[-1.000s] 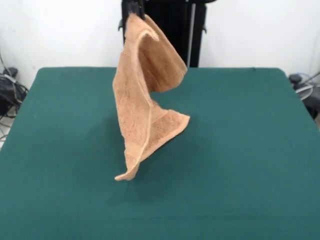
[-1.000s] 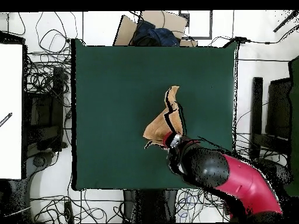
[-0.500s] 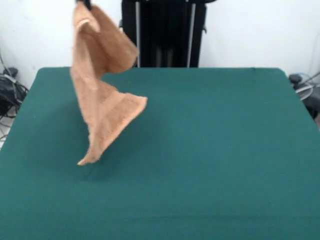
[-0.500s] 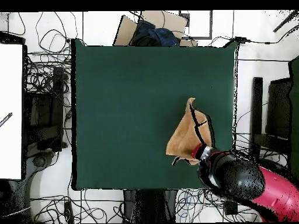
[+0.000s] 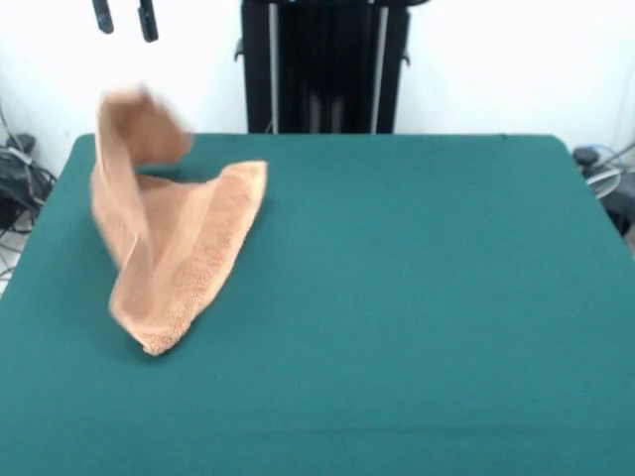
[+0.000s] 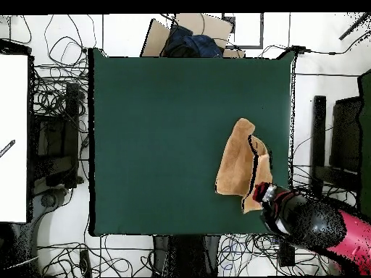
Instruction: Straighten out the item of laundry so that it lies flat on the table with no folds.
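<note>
The item of laundry, an orange-tan towel, is crumpled at the left side of the green table. Its lower part rests on the cloth, while its upper corner still stands up, blurred, in the air. My gripper is above it at the top left, open, with two dark fingertips apart and nothing between them. In the overhead view the towel lies folded over itself near the table's right edge, beside my gripper and the red and black arm.
A cardboard box with a dark blue bundle sits beyond the table's top edge in the overhead view. Tangled cables lie round the table, and a white board stands at the left. Cables also show in the front view.
The gripper carried the hanging towel sideways toward the table's edge, then opened. The towel has dropped from the fingers and is collapsing onto the table.
</note>
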{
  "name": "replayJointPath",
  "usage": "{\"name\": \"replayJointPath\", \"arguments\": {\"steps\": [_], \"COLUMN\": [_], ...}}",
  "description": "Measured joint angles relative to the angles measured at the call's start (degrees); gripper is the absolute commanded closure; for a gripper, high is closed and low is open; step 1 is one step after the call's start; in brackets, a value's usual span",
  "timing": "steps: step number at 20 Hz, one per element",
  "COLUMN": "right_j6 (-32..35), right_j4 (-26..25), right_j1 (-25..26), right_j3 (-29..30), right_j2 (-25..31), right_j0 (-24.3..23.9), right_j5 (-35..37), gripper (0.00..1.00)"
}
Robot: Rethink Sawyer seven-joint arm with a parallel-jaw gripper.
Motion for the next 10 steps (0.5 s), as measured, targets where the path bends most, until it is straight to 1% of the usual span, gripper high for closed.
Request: {"name": "replayJointPath", "arguments": {"steps": [3, 10], "right_j6": [-1.0, -1.4], "right_j4": [-0.7, -1.8], "right_j1": [1.3, 2.3], "right_j3": [0.0, 0.0], "right_j2": [1.4, 3.2], "right_j0": [-0.8, -0.9], "right_j5": [0.0, -0.4], "gripper": [0.00, 0.00]}}
